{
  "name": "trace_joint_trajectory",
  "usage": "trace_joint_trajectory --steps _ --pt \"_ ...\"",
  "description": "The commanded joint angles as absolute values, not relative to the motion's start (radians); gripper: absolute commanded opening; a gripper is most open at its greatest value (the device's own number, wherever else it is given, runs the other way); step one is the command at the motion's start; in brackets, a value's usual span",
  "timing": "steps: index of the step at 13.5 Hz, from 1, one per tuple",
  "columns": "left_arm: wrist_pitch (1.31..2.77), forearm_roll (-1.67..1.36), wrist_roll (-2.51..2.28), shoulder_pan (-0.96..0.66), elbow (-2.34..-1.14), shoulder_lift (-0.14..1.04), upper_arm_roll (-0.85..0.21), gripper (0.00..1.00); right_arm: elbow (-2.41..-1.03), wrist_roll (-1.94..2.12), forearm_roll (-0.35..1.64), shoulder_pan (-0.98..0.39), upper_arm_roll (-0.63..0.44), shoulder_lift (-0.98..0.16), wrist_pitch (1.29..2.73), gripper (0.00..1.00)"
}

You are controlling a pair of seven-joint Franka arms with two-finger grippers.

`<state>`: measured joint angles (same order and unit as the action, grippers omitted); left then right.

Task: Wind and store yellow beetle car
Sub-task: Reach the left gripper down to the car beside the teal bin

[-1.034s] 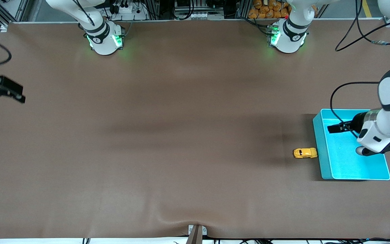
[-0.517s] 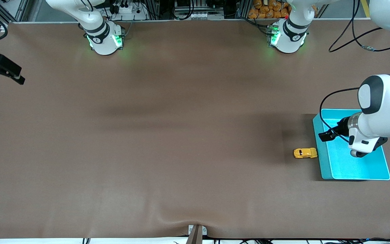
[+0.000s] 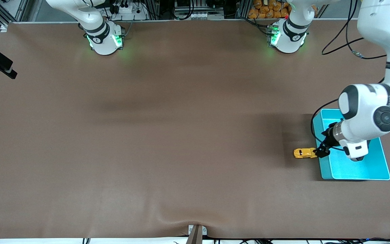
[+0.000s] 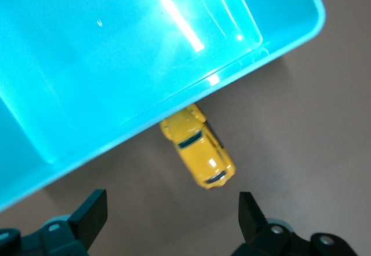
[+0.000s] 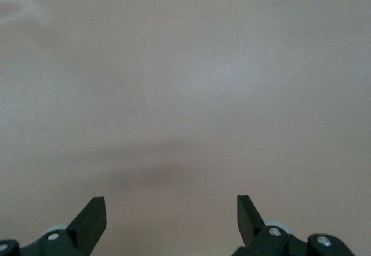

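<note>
Even overhead light on brown table (image 3: pixel 181 135), moderately bright; broad soft shadow bands cross it toward the right arm's end from the turquoise bin (image 3: pixel 383 162), with a darker patch of shadow just beside the bin where the yellow beetle car (image 3: pixel 304 153) sits. Green glow spills onto the table around both arm bases (image 3: pixel 105 42), and in the left wrist view white glare streaks (image 4: pixel 179 18) run across the bin floor, with a bright spot on the bin rim near the car. Left wrist view is fairly sharp on the car (image 4: pixel 200 154); right wrist view shows only the table, soft, with one faint shadow smudge (image 5: pixel 162 175)
</note>
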<state>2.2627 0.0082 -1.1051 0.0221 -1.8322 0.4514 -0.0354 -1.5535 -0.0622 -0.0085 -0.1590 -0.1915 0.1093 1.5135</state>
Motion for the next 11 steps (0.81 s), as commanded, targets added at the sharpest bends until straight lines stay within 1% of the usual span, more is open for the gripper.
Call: trace_joint_trajectory --steps 1,5,8,11 --pt "2.327 0.021 -1.277 0.018 -1.822 0.492 -0.035 1.00 -1.545 -0.052 -0.014 -0.156 -0.183 0.107 1.496 1.00" --pt "2.342 0.020 -1.533 0.018 -1.824 0.518 -0.035 1.00 -1.542 0.063 -0.006 -0.153 -0.183 0.104 1.460 1.00" --pt "2.401 0.020 -1.565 -0.005 -1.824 0.578 -0.034 1.00 -1.548 0.074 -0.006 -0.166 -0.178 0.098 1.454 1.00" --pt "2.443 0.028 -1.571 -0.005 -1.822 0.607 -0.032 1.00 -1.545 0.124 -0.006 -0.166 -0.178 0.092 1.440 1.00"
